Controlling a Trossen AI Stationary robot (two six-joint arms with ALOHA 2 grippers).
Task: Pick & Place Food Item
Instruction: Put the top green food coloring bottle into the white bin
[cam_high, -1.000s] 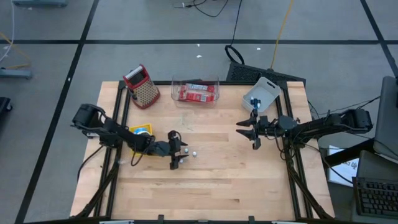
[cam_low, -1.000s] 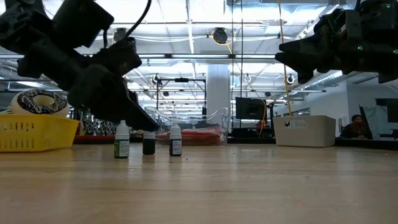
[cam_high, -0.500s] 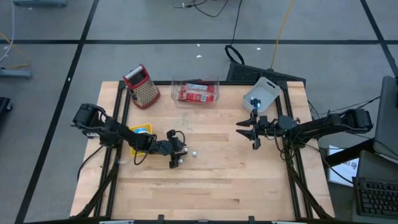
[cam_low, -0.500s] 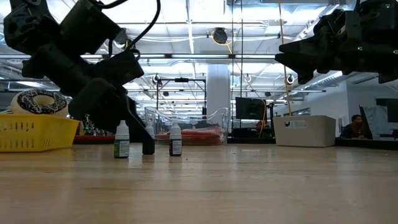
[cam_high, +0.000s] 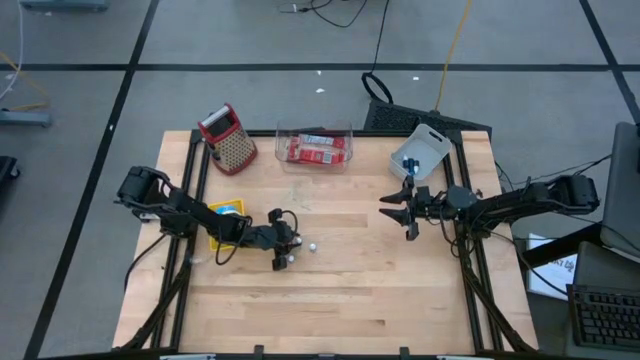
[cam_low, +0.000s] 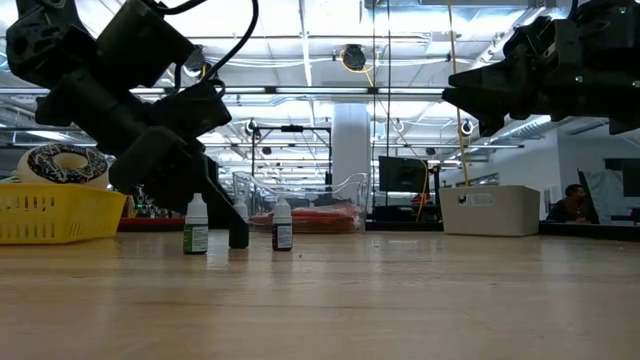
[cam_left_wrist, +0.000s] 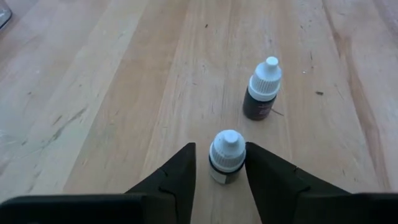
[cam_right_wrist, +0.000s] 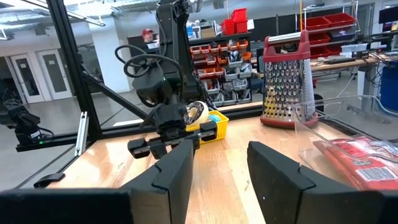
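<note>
Three small dark dropper bottles with white caps stand upright on the wooden table. The middle bottle (cam_left_wrist: 227, 157) stands between the fingers of my left gripper (cam_left_wrist: 221, 171), which slants down toward the table's right side and is open by a narrow gap. Another bottle (cam_left_wrist: 262, 90) (cam_high: 313, 245) stands free just beyond the fingertips. In the high view my left gripper (cam_high: 285, 253) is left of the table's middle. My right gripper (cam_high: 405, 212) (cam_right_wrist: 221, 168) hangs open in the air at the right, holding nothing. My left gripper has one finger (cam_left_wrist: 258, 165) close against the side of the middle bottle's white cap (cam_left_wrist: 239, 152); whether it touches, I cannot tell. The other finger (cam_left_wrist: 186, 168) stands a little clear of the cap. The bottle stands upright on the table.
A yellow basket (cam_high: 225, 212) with a doughnut sits beside my left arm. At the far edge stand a red-topped grater (cam_high: 228, 138), a clear container (cam_high: 315, 147) with red packs and a white bin (cam_high: 420, 152). Bare wood lies toward the near edge.
My left gripper's fingers have drawn much closer together around the middle bottle, and the hand has tipped slightly while coming down a little. All three bottles stand where they were.
</note>
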